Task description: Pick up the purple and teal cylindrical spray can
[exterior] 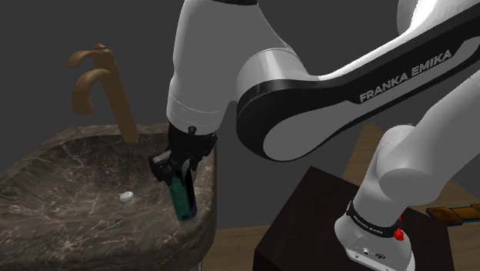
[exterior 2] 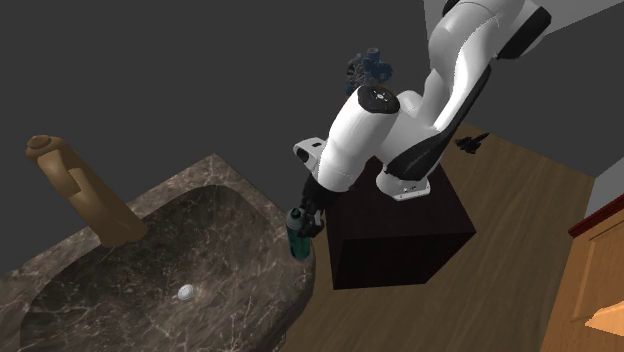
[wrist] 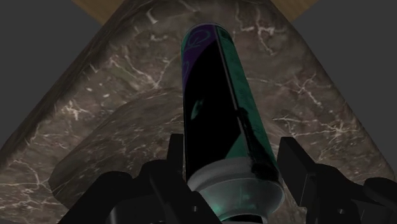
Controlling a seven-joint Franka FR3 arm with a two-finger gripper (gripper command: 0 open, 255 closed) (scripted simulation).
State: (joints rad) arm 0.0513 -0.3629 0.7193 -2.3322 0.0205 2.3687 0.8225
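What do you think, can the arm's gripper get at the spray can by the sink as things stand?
Probably yes: the gripper is around the spray can, its fingers seeming to press both sides, with the can tilted at the dark marbled sink's rim and nothing between them.

I see a white arm (exterior: 296, 115) with dark joint bands, FRANKA EMIKA lettered on one link, and a black gripper (exterior: 182, 169).

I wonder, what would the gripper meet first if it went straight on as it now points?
Probably the marbled sink: the spray can clasped in the gripper points at it and would touch first, though depth is unclear.
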